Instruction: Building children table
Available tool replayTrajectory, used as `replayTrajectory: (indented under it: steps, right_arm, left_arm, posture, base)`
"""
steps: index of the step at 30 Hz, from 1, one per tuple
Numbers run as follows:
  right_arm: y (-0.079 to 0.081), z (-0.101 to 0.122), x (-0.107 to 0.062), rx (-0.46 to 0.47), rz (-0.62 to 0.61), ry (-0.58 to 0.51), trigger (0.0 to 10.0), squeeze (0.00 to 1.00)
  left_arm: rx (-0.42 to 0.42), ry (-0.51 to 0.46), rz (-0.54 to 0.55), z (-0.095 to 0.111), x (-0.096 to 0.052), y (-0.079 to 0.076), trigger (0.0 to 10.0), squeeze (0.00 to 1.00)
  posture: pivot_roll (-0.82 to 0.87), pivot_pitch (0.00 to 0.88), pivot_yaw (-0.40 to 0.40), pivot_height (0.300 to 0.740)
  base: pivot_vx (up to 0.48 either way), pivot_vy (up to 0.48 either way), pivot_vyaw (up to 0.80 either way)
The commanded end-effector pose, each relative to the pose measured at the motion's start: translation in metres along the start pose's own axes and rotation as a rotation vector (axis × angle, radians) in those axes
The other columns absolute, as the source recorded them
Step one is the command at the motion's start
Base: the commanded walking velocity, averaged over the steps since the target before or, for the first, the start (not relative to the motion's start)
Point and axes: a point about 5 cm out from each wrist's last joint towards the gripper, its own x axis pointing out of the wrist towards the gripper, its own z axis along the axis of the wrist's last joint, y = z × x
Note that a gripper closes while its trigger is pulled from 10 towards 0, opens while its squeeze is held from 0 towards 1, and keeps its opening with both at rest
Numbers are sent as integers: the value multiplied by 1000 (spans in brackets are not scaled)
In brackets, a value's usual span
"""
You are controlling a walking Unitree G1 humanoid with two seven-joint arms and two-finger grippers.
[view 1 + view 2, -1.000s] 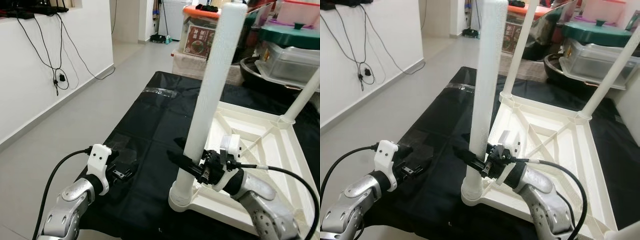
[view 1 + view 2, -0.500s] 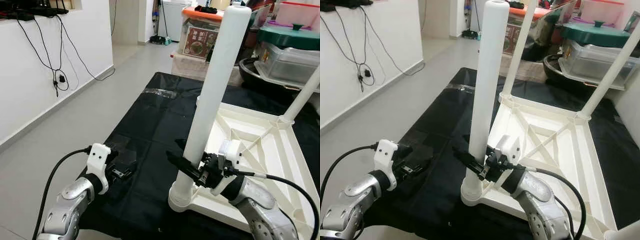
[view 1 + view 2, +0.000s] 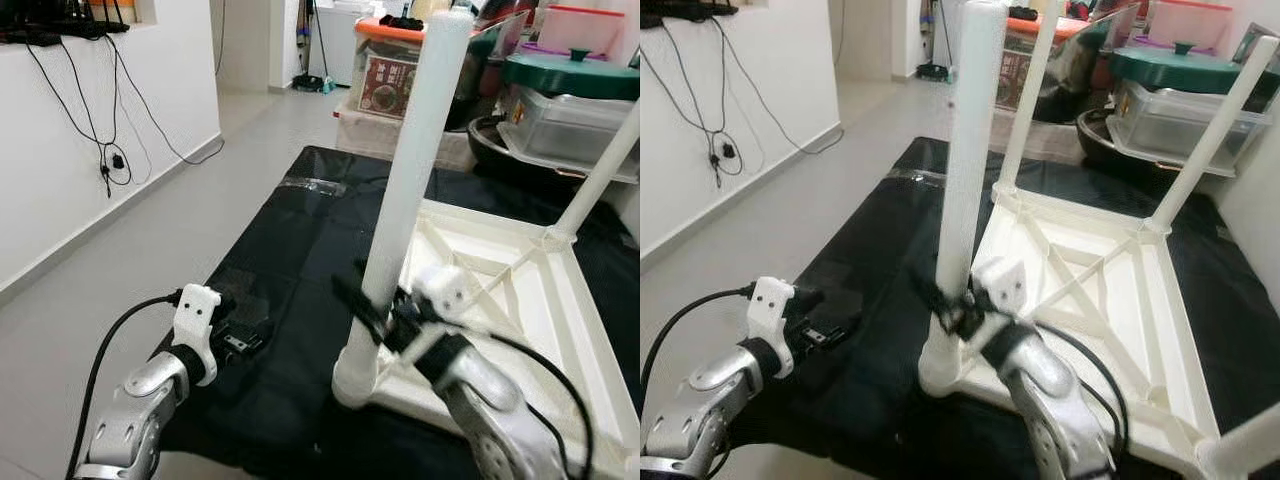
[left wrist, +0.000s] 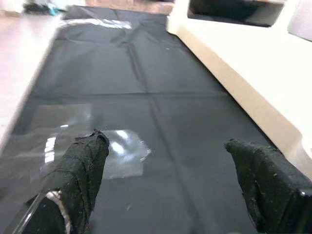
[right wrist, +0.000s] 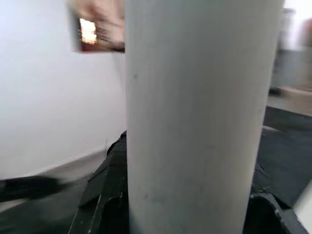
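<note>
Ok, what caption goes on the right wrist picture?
Right gripper clasping the white table leg above the black sheet.

1. The table leg [image 3: 405,190] looks like white plastic, matt, with a finely grainy skin in the right wrist view.
2. The upturned table top [image 3: 1110,300] is cream-white moulded plastic, smooth with a dull sheen.
3. The black sheet [image 3: 290,250] under it is thin and slightly glossy, creased in folds, with clear shiny tape patches.
4. The left tool [image 4: 165,185] has fingers [image 4: 85,165] wrapped in matt black, rough-looking tape.
5. The arms are brushed silver metal with white plastic wrist mounts.
6. The floor [image 3: 130,260] is smooth pale grey with a soft shine.
</note>
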Motion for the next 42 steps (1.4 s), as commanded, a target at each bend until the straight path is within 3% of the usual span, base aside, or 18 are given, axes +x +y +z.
replayTrajectory:
  steps: [1, 2, 10, 21, 26, 30, 37, 39, 41, 42]
  right_arm:
    - [-64, -45, -33, -26, -620, 295, 0, 0]
    - [-70, -45, -39, -14, -715, 294, 0, 0]
    - [-77, -39, -58, 38, -986, 221, 0, 0]
    - [-65, -32, -54, 83, -1003, 127, 0, 0]
    - [-62, -27, -50, 23, -967, 108, 0, 0]
    - [-58, -28, -39, 15, -793, 90, 0, 0]
    - [-61, -26, -30, -49, -645, 65, 0, 0]
    - [-63, -27, -26, -106, -574, 25, 0, 0]
    - [-63, -27, -26, -121, -558, 14, 0, 0]
    - [-59, -30, -23, -102, -493, 14, 0, 0]
  left_arm:
    - [-11, 14, 24, -4, -3, 2, 10000, 0]
    - [-11, 16, 28, -5, -3, 2, 10000, 0]
    - [-3, 20, 53, -5, 0, 5, 10000, 0]
    - [6, 23, 63, -5, 0, 8, 10000, 0]
    - [10, 27, 69, -6, 0, 10, 10000, 0]
    - [13, 29, 73, -6, 1, 11, 10000, 0]
    - [16, 31, 77, -6, 1, 11, 10000, 0]
    - [15, 30, 81, -6, 1, 11, 10000, 0]
    - [15, 30, 82, -7, 1, 10, 10000, 0]
    - [10, 29, 82, -7, 1, 9, 10000, 0]
  posture:
    - [119, 0, -96, 740]
    - [119, 0, -96, 740]
    - [110, 0, -88, 740]
    - [104, 0, -77, 740]
    - [102, 0, -75, 740]
    - [105, 0, -77, 740]
    - [113, 0, -87, 740]
    - [114, 0, -95, 740]
    - [114, 0, -95, 740]
    - [130, 0, -107, 740]
  base:
    - [0, 0, 0]
    - [0, 0, 0]
    - [0, 0, 0]
    - [0, 0, 0]
    - [0, 0, 0]
    - [0, 0, 0]
    - [0, 0, 0]
    - [0, 0, 0]
    - [0, 0, 0]
    - [0, 0, 0]
